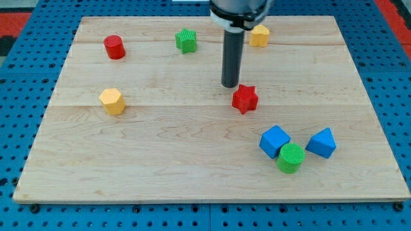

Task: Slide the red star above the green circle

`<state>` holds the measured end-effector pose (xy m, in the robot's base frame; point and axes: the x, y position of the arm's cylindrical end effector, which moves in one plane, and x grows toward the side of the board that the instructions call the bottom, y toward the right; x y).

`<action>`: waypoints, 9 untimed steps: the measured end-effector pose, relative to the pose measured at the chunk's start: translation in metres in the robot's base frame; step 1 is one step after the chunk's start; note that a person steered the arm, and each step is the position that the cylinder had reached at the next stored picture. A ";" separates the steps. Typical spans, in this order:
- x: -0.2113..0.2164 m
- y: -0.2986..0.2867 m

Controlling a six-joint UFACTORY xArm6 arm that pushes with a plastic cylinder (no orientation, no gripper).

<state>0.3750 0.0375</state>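
The red star point(244, 99) lies on the wooden board right of centre. The green circle point(290, 158) sits at the lower right, touching a blue cube point(275, 140) on its upper left, with a blue triangle point(321, 142) just to its upper right. My tip point(230, 84) is the lower end of the dark rod, just above and to the left of the red star, close to it or touching it; contact cannot be told. The star is up and to the left of the green circle.
A red cylinder point(114, 47) is at the upper left, a green star point(186, 40) at top centre, a yellow block point(259, 36) at the top beside the rod, and a yellow hexagon point(112, 101) at the left. The board point(160, 147) lies on a blue pegboard.
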 end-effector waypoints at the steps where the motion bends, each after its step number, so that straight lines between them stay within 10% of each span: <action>1: 0.035 0.014; 9: 0.101 0.115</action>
